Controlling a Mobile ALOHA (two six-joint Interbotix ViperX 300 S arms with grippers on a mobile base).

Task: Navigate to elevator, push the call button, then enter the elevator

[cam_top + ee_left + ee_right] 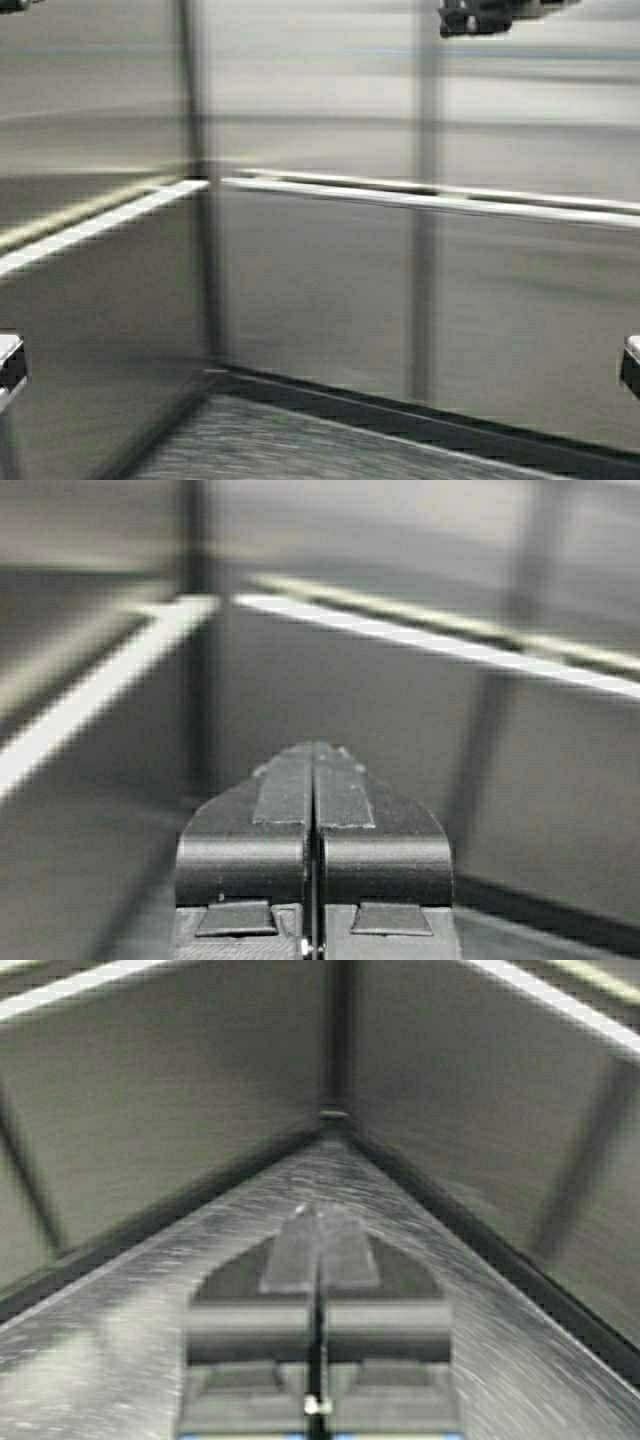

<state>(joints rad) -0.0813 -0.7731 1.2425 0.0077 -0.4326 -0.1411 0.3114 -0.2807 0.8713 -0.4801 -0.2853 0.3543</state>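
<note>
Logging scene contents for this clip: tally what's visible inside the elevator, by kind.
Steel wall panels: 2, side and back
Handrails: 2, side and back
Floor: 1
End effectors: 2, left and right, both shut
Total: 7

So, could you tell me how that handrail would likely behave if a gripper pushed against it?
The handrail looks like a metal bar fixed along the steel panels, so it probably stays rigid. Its polished surface suggests the shut left gripper might slide along it.
</note>
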